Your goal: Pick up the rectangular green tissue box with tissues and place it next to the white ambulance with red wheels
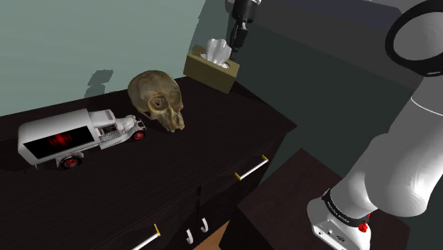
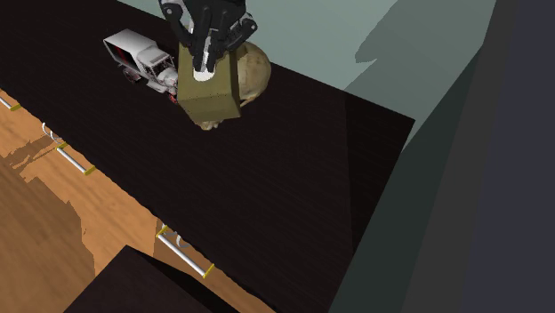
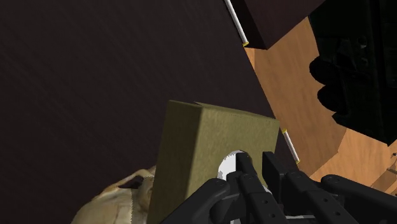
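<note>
Pinching the white tissue [image 3: 228, 167] that sprouts from the top slot of the tissue box [image 3: 203, 143], the end effector [image 3: 257, 164] has its two black fingers drawn close together on that tuft, with no other part of the box between them. The box is a plain olive-green block. It hangs directly under the end effector, a little tilted, and appears to be lifted off the dark surface [image 2: 285, 178]. In the second exterior view its lower end overlaps the skull [image 2: 255, 67].

That tan skull lies on the surface just below and beside the end effector, partly covered by the box in the wrist view. Beyond the skull, well apart from the end effector, stands the ambulance [image 1: 71, 135], a white truck with red wheels and a dark side panel, resting on the same surface. The skull sits between it and the hanging box.

Farther below the end effector, the front of the cabinet carries pale bar handles [image 1: 252, 167] with yellow ends. A wooden floor [image 3: 299, 108] shows past the edge of the surface.
</note>
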Controlling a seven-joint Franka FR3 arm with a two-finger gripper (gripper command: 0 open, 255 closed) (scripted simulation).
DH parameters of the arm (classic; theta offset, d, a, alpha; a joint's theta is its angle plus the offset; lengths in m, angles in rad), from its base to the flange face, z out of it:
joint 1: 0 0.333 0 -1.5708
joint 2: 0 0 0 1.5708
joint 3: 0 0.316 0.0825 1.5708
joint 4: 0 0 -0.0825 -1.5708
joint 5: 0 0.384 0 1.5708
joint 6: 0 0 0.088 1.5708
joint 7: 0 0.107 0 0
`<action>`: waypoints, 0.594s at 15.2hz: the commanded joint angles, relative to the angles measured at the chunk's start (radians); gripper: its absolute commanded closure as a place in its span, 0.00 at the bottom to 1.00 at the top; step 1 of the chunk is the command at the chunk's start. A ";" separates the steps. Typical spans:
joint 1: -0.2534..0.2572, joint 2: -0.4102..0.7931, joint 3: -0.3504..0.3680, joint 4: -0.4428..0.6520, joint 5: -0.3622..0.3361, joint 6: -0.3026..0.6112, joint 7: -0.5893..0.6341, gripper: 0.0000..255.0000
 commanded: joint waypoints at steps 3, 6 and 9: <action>0.059 -0.016 0.040 -0.023 0.008 0.044 0.091 1.00; 0.100 -0.014 0.069 -0.027 0.015 0.074 0.154 1.00; 0.139 -0.003 0.098 -0.017 0.022 0.101 0.217 1.00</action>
